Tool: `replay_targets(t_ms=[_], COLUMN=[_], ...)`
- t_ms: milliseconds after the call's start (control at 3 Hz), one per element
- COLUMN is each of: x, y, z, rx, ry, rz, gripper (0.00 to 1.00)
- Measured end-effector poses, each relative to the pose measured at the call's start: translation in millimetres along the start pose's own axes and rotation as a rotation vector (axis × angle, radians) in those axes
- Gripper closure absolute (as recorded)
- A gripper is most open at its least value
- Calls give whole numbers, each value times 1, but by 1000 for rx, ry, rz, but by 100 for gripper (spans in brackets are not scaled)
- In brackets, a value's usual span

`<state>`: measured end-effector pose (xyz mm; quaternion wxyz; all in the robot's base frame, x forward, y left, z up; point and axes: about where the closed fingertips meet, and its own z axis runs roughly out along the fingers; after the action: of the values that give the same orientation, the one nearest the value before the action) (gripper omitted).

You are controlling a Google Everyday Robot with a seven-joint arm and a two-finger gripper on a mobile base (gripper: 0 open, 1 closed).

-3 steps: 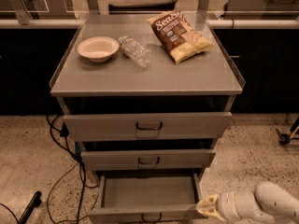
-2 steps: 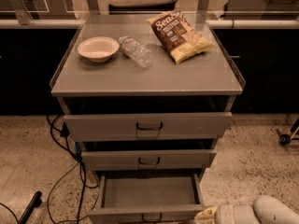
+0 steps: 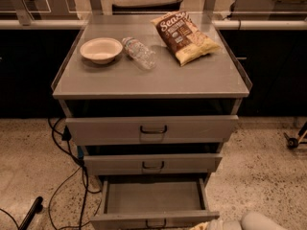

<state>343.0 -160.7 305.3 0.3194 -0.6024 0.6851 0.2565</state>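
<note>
Bottom drawer [image 3: 153, 198], lowest of 3, stands pulled out at lower centre, with nothing visible inside. The pincer [image 3: 207, 225] has dropped to the frame's bottom edge by the drawer's right front corner; its grip state cannot be told. Bowl [image 3: 101, 49], bottle [image 3: 139, 53] and chip bag [image 3: 184, 36] lie unmoved on the surface [image 3: 192, 78].

The white arm [image 3: 263, 221] lies low and nearly level in the bottom right corner. Its tool [image 3: 209, 225] points left, mostly cut off at the view's lower edge.

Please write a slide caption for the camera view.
Gripper low beside the open bottom drawer; bowl, bottle, chip bag on top.
</note>
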Motion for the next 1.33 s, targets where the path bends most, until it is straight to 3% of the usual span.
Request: replay_targets(t_ms=[333, 1333], x=[24, 57], y=[-18, -28], z=[56, 93], rx=[12, -1], ry=[18, 63], rz=[-46, 7], gripper=[100, 100])
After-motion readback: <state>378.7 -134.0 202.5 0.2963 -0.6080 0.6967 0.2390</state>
